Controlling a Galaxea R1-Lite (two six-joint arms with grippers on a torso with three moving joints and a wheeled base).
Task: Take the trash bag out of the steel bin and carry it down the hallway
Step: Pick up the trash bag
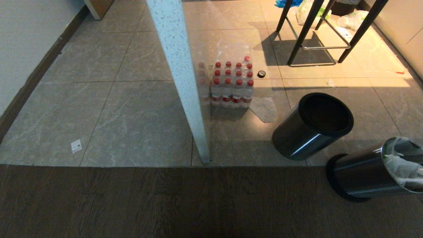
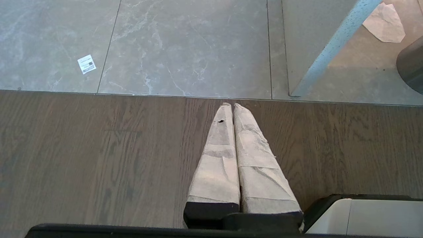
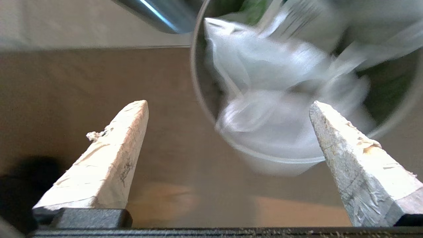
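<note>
There's my target: the thin white semi-translucent trash bag [image 1: 401, 162], bunched and crumpled in the mouth of the shiny round steel bin [image 1: 363, 177] at the far right of the head view. That bin stands on the dark wood-look floor [image 1: 165, 205], just past the seam where the grey marble-look tiles [image 1: 132, 115] begin, its black base ring toward me. The bag's rim sits above the steel lip, which I reckon gives me loose plastic to catch rather than digging down inside.

In the right wrist view, my right claw [image 3: 228, 105] is spread wide, both taped fingers [image 3: 112, 145] well apart, nothing between them. It hangs over the bin mouth with the bag's crumpled folds ahead of the tips. I'd judge this as the approach before the grab: wide open so the fingers can straddle a fold.

Just beside my bin, on the tiles, stands a second steel bin with a black rim ring [image 1: 310, 127]; its inside looks dark, with no liner that I can see. Not my one.

My left claw [image 2: 233, 105] is parked low over the wood floor, fingers pressed together, holding nothing.

Further out: a shrink-wrapped pack of red-capped water bottles [image 1: 233, 86] beside a pale speckled post [image 1: 180, 79], and black stool legs [image 1: 310, 29] beyond.
</note>
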